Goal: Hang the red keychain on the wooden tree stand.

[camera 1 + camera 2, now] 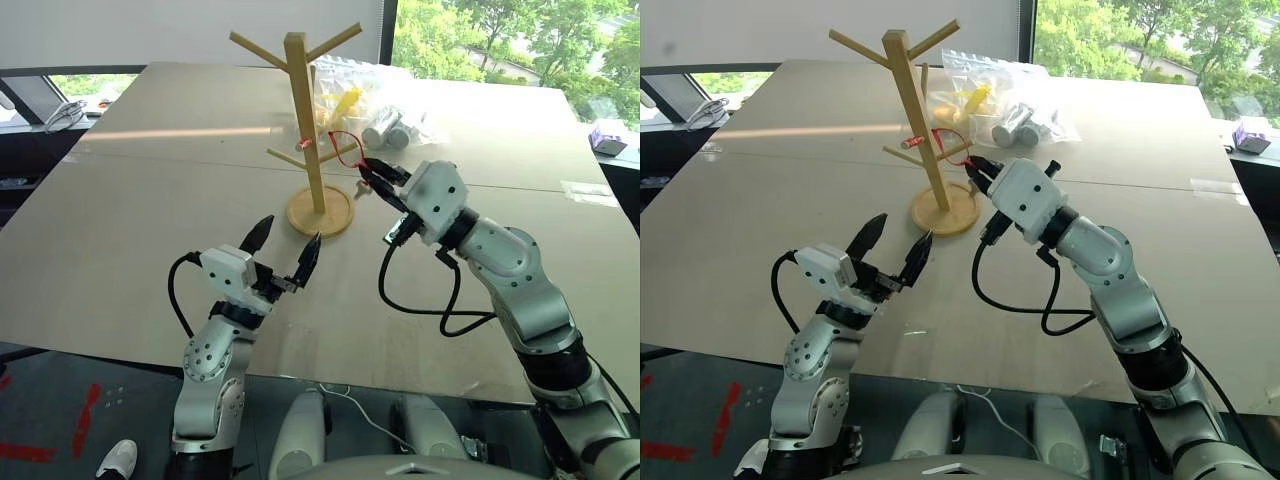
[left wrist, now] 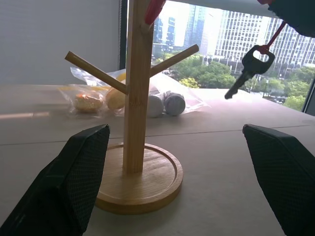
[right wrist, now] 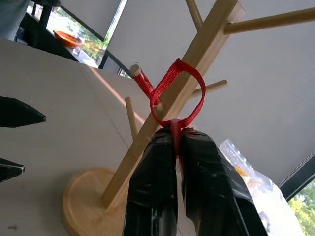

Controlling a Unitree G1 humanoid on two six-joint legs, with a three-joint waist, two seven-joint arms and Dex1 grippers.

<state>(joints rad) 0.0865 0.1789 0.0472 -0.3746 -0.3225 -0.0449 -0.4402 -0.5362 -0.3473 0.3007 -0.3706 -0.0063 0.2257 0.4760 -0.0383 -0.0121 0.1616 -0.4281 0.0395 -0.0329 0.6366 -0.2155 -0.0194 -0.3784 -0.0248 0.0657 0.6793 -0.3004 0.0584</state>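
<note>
Your right gripper (image 3: 172,147) is clamped on the limp red keychain loop (image 3: 178,93), key (image 2: 248,69) dangling, right by a lower peg of the pale wooden tree stand (image 1: 305,120) mid-table, possibly touching. Light, floppy: keep hold near the key. Left gripper (image 1: 283,243) spread, empty.

Both arms are showing silver-grey metallic segments joined by black bands. The right arm (image 1: 520,280) is wearing rounded, glossy casings, with a black cable looping loosely beneath its wrist. The left arm (image 1: 212,365) is displaying a ring of small dark screw holes on a circular joint cover, and a black cable is arching beside it. Each wrist is carrying a boxy white housing. The left gripper (image 1: 285,252) and the right gripper (image 3: 178,147) are each presenting two tapering black fingers (image 2: 64,187), the left pair with finely dotted, textured surfaces.
</note>
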